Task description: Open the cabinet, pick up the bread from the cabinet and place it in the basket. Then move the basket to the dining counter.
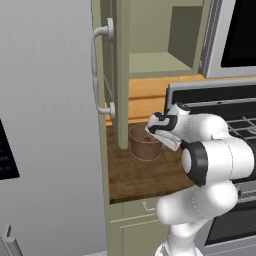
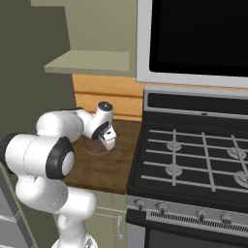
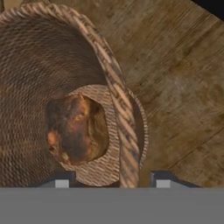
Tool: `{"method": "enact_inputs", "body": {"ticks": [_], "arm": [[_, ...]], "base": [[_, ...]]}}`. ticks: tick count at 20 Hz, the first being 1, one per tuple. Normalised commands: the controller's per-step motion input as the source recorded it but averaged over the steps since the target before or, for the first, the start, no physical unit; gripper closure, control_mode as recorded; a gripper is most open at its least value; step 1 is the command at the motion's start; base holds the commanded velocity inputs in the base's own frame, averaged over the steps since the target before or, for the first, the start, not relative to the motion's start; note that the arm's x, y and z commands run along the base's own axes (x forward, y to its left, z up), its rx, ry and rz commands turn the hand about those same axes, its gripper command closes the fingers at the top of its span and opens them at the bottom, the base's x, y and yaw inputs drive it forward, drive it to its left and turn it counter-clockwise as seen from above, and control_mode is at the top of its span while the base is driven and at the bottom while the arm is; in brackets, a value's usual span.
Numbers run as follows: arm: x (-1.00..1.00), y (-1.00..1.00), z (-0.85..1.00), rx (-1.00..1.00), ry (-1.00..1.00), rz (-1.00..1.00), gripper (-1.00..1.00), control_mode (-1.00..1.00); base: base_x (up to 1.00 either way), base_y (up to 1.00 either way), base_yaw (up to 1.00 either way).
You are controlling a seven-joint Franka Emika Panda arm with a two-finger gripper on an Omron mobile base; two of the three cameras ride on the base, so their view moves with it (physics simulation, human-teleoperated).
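Observation:
The brown woven basket (image 1: 142, 146) (image 2: 93, 146) stands on the short wood worktop under the cabinet (image 1: 121, 75), whose door is swung open on a bare pale shelf (image 1: 155, 62). In the hand view the dark brown bread (image 3: 76, 129) lies on the bottom of the basket (image 3: 117, 83). My gripper (image 3: 112, 183) (image 1: 165, 141) (image 2: 109, 141) points down at the basket's right side. One fingertip is inside and one outside, so the rim runs between them. The jaws stand apart, and a gap shows on each side of the rim. The dining counter is out of view.
A black stove (image 2: 193, 155) with grates adjoins the worktop (image 1: 145, 177) on the right, with a microwave (image 2: 198, 38) above it. A grey fridge wall (image 1: 50, 125) stands left. The open door's silver handle (image 1: 96, 70) juts out. Olive drawers (image 1: 135, 220) sit below.

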Motion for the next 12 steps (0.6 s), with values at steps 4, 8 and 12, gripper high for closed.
{"method": "enact_inputs", "body": {"ticks": [4, 8, 12], "arm": [[-0.25, 0.23, -0.72, 0.00, 0.00, -0.01, 1.00, -1.00], [-0.36, 0.01, -0.19, 0.03, 0.00, -0.02, 1.00, -1.00], [-0.62, 0.00, 0.16, 0.07, 0.00, -0.03, 1.00, -1.00]], "base": [[0.00, 0.00, 0.00], [0.00, 0.00, 0.00], [0.00, 0.00, 0.00]]}}
